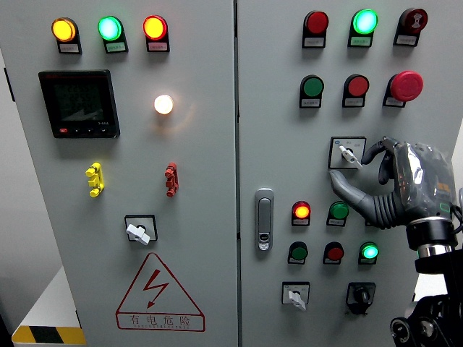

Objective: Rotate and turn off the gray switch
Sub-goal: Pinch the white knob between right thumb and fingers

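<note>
Reaching up from the lower right, the right hand (391,184) is hovering just beside the gray rotary switch (347,153) on the right cabinet door (282,144), below the green push button (312,87) and red push button (357,86). Its fingers are loosely curled and spread, grasping nothing; the index fingertip (369,153) and the thumb (347,186) are bracketing the knob from the right and from below, probably so they can pinch and twist it. The switch's white lever is pointing down-right. The left arm is not showing.
</note>
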